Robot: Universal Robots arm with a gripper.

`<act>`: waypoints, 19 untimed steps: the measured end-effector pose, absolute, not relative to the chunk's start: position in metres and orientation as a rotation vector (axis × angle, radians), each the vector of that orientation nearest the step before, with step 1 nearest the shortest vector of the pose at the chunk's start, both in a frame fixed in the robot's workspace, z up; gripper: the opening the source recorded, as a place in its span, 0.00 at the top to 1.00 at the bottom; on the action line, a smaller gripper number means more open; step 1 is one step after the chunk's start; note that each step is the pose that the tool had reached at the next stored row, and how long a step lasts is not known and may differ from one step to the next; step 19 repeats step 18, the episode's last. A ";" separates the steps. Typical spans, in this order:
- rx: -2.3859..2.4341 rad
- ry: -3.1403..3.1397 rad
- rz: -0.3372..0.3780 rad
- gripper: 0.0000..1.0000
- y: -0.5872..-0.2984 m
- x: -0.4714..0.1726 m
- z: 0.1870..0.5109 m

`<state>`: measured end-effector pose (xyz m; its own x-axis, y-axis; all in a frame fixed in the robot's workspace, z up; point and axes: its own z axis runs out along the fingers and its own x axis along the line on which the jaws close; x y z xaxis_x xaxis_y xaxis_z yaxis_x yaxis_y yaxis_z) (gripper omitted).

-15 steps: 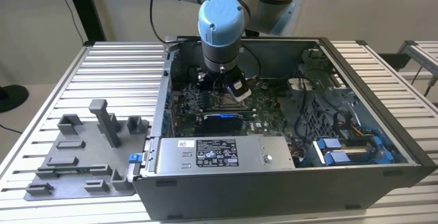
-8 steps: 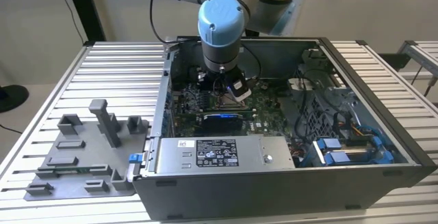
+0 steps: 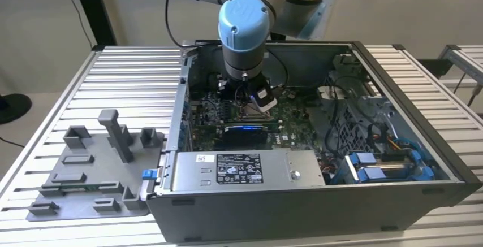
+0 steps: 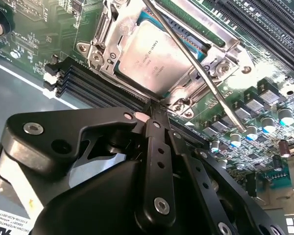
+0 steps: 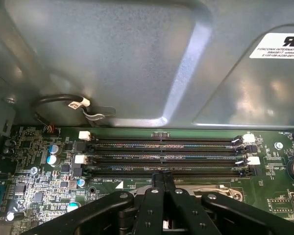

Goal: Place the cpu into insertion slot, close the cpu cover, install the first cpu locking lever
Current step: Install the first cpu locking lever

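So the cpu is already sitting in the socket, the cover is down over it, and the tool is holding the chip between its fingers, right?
Not quite. In the second wrist view the cpu lies in the insertion slot under the cpu cover, but the tool holds nothing; its closed fingertips sit beside the socket's edge.

a slatted metal table (image 3: 128, 72) carries an open computer case (image 3: 317, 202) and grey fixture tray (image 3: 87, 173).

Grey fixture plate (image 3: 83, 173) (beside case (image 3: 302, 202)).

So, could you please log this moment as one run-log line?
cpu: seated in insertion slot | cpu cover: down | gripper: shut, empty, at socket edge
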<state>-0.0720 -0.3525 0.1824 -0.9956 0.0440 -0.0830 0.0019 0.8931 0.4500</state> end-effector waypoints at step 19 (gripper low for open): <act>0.036 2.968 0.705 1.00 -0.352 -0.072 0.182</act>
